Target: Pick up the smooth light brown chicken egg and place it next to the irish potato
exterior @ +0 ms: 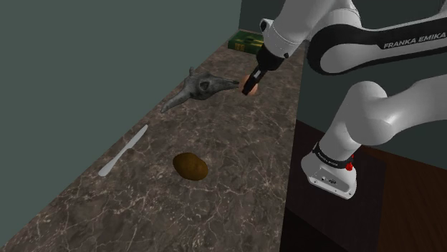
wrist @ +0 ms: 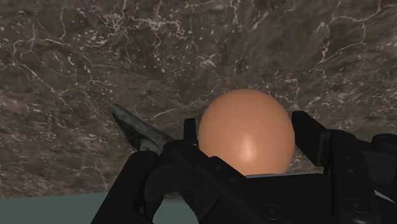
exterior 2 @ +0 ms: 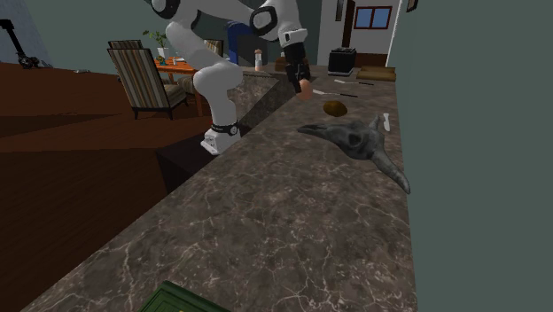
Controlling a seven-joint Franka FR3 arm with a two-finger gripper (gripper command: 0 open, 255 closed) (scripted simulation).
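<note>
My black gripper [exterior: 250,84] is shut on a smooth light brown egg [wrist: 247,130], clasped on both sides by the fingers [wrist: 310,130]. In the shoulder view the egg [exterior: 249,76] peeks out at the gripper, over the marble counter [exterior: 236,165] near its stand-side edge. The brown potato [exterior: 190,167] lies on the counter well toward the shoulder view's lower left of the gripper. In the second exterior view the gripper [exterior 2: 302,85] holds the egg [exterior 2: 307,88] just left of the potato [exterior 2: 334,108].
A grey skull-like object [exterior: 201,86] lies between the gripper and the wall. A white knife [exterior: 123,150] rests by the wall, left of the potato. A green box [exterior: 246,43] stands at the counter's far end. The counter drops off toward the stand [exterior: 337,215].
</note>
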